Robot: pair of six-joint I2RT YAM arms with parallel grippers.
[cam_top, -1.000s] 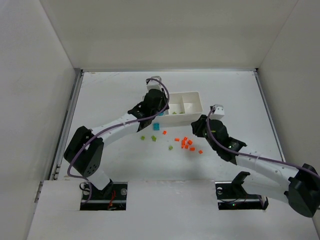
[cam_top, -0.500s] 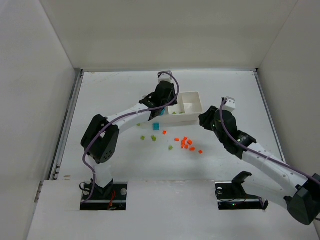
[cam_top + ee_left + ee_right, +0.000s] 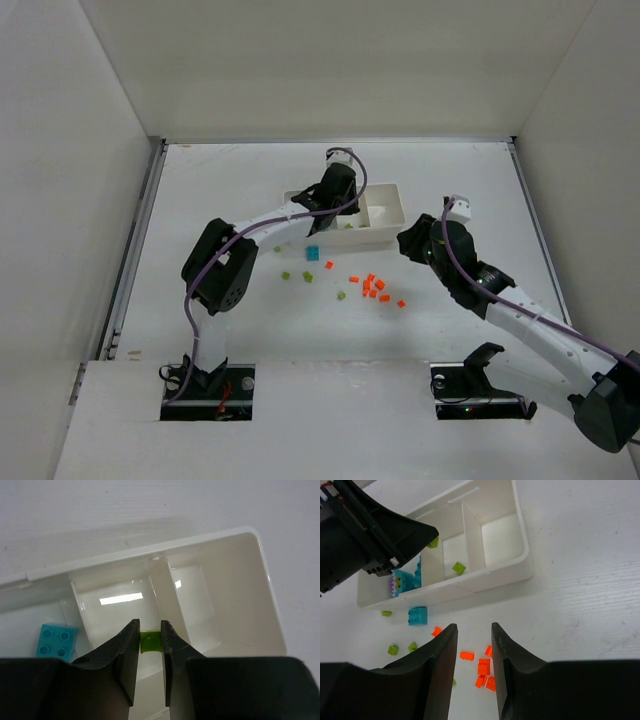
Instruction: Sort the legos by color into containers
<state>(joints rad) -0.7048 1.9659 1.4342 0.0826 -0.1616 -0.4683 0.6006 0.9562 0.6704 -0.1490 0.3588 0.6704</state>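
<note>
My left gripper (image 3: pixel 150 636) is shut on a small lime green lego (image 3: pixel 150 642) and holds it above the middle compartment of the white tray (image 3: pixel 265 570). A teal-blue lego (image 3: pixel 56 640) lies in the left compartment. In the top view the left gripper (image 3: pixel 337 196) hangs over the tray (image 3: pixel 398 212). My right gripper (image 3: pixel 473 629) is open and empty above a cluster of orange legos (image 3: pixel 482 667) on the table, in front of the tray (image 3: pixel 522 540). A green lego (image 3: pixel 459 568) lies in the middle compartment. The right compartment looks empty.
A blue lego (image 3: pixel 417 615) lies on the table just in front of the tray. Loose green legos (image 3: pixel 393 649) lie to its left. The top view shows the orange cluster (image 3: pixel 372 287) and green pieces (image 3: pixel 300 275). White walls enclose the table.
My left gripper has moved right along the tray, from its left end to over the middle compartment. My right gripper lifted and shifted slightly right, then held still.
</note>
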